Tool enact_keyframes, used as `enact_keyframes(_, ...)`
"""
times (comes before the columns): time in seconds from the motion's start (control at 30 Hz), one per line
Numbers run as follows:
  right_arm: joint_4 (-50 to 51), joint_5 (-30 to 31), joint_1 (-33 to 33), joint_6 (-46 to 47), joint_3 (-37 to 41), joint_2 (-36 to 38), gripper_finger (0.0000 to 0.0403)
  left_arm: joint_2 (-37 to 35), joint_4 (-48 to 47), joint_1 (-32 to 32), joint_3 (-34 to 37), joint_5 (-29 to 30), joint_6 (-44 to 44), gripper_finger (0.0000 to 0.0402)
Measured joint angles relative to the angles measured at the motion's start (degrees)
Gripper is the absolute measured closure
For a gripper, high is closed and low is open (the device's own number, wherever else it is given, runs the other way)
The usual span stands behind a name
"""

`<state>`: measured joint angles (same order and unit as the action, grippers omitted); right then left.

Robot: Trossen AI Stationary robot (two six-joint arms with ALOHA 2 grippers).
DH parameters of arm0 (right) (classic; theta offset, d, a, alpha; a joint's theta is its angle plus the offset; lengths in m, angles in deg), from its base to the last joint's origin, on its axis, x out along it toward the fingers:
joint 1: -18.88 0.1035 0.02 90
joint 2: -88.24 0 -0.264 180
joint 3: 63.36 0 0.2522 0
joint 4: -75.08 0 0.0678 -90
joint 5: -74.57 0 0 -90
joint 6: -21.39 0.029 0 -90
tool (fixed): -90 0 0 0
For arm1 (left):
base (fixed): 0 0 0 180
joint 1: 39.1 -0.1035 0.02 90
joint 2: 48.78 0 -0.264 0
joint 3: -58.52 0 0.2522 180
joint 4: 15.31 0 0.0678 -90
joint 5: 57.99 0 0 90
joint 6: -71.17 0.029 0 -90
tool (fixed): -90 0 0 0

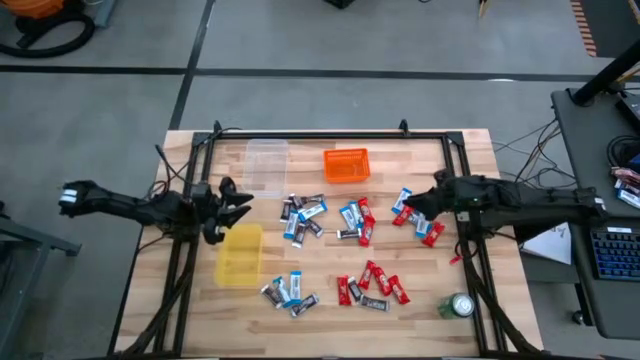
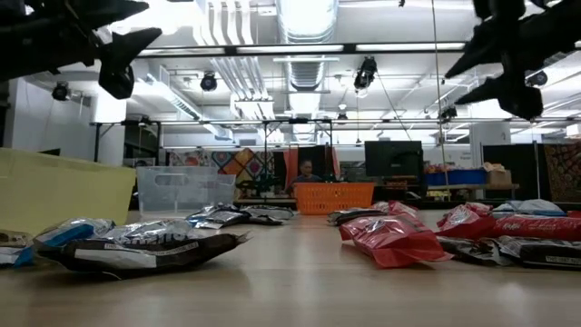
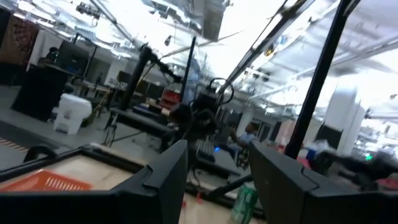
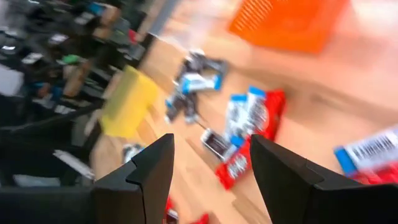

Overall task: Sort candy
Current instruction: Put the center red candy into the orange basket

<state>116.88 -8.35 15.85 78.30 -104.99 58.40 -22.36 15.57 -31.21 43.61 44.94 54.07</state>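
Around the orange bin (image 1: 346, 165) I see the candy (image 1: 355, 220) scattered loose on the table (image 1: 470, 160), unsorted: red, blue-and-white and dark wrappers. Left gripper (image 1: 240, 203) hovers spread and empty near the yellow bin (image 1: 241, 254); right gripper (image 1: 415, 203) hovers spread, empty, over red bars, likely choosing a pick.

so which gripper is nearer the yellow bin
Left. The left gripper hangs high up near the yellow bin; the right gripper is far across the table.

Bare table (image 1: 420, 285) between candy (image 1: 372, 282) clusters
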Motion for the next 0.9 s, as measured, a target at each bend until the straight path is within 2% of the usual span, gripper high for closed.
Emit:
enact_keyframes(0.23,-0.57,2.09,0.00,-0.43,-3.21,-9.61,0.0204,5.06,-1.09,-0.01,0.00,0.34,-4.63,0.0246)
enact_keyframes(0.37,-2.15,2.04,0.00,0.79,-4.70,-14.59,0.0204,7.71,-1.10,-0.03,0.00,5.49,-9.85,0.0246)
enact_keyframes(0.47,-3.49,2.03,0.00,1.01,-5.45,-18.21,0.0204,9.56,-1.09,-0.03,0.00,5.95,-11.06,0.0246)
enact_keyframes(0.7,-3.56,2.30,0.00,1.81,-7.82,-26.15,0.0204,11.70,0.89,-0.03,0.00,6.03,-9.60,0.0246)
enact_keyframes(0.9,-4.15,-4.13,0.00,7.36,-9.16,-32.15,0.0204,11.65,9.92,-0.08,0.00,6.10,-0.75,0.0246)
